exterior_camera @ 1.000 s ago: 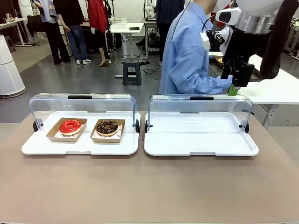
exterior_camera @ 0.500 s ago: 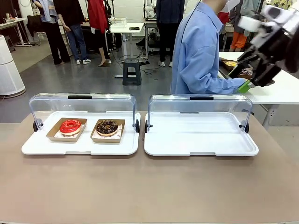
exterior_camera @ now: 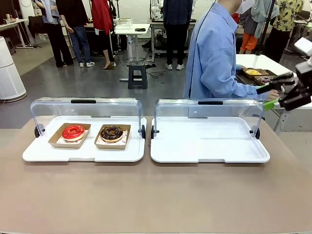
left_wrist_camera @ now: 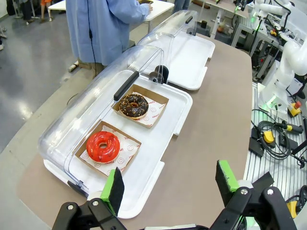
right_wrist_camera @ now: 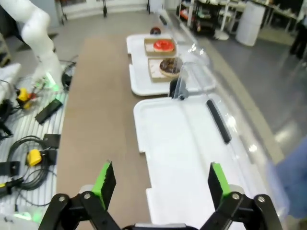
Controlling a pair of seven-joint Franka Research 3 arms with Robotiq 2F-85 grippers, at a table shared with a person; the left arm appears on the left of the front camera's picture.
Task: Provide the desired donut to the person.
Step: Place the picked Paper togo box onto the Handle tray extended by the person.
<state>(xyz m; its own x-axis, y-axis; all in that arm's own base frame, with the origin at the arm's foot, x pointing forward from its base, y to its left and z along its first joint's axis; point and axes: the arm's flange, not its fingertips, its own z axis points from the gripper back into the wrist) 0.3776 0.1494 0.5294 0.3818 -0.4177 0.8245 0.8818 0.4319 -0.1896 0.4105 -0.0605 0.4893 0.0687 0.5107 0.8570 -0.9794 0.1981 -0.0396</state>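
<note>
A red glazed donut (exterior_camera: 73,131) and a chocolate donut (exterior_camera: 111,132) lie in brown paper boats on the left white tray (exterior_camera: 58,155), under its raised clear lid. My left gripper (left_wrist_camera: 170,184) hovers open above the table edge, near the red donut (left_wrist_camera: 102,146) and the chocolate donut (left_wrist_camera: 134,105). My right gripper (exterior_camera: 265,96) hangs open at the far right, past the empty right tray (exterior_camera: 209,151). From above, the open right gripper (right_wrist_camera: 160,184) looks down on that tray (right_wrist_camera: 182,143). The person (exterior_camera: 214,53) in a light blue shirt stands behind, turned toward a side table.
The white side table (exterior_camera: 287,92) at the right holds boats with more donuts (exterior_camera: 253,72), where the person's hand rests. Both clear lids (exterior_camera: 85,108) stand raised along the trays' far edges. Cables and devices (right_wrist_camera: 33,143) lie beside the table. Other people stand farther back.
My right arm has swung from high in front of the person out to the picture's right edge and lower down, jaws still open. The person has shifted right toward the side table.
</note>
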